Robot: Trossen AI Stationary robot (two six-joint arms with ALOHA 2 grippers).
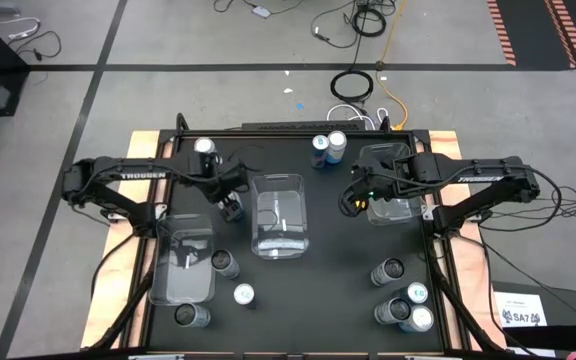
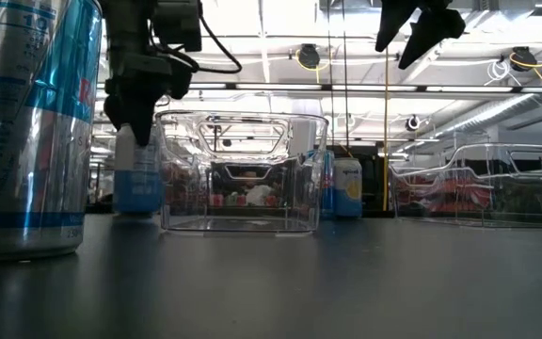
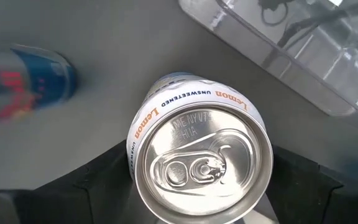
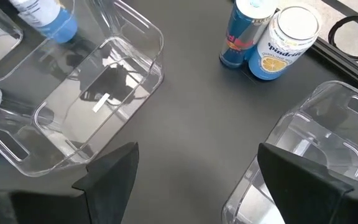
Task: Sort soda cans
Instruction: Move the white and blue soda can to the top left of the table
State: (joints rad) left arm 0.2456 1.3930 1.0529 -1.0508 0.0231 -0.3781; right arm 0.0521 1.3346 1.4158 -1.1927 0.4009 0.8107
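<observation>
You have three clear bins, all seemingly empty, so sorting has barely begun. The soda cans stand scattered around them. Your left gripper is clamped on a lemon can; your right gripper hangs spread, empty.

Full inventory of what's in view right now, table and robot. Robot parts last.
left bin: one, clear, left of the table
centre bin: one, clear, mid-table
right bin: one, clear, right of the table
held can: one, white with a silver top, in the left gripper beside the centre bin
back pair: two cans, one blue and one white-and-blue, touching at the back edge
back-left can: one, silver top
front-left cans: three, grey or pale tops
front-right cans: four, clustered
left gripper: shut on the held can
right gripper: open, empty, between the centre and right bins
</observation>
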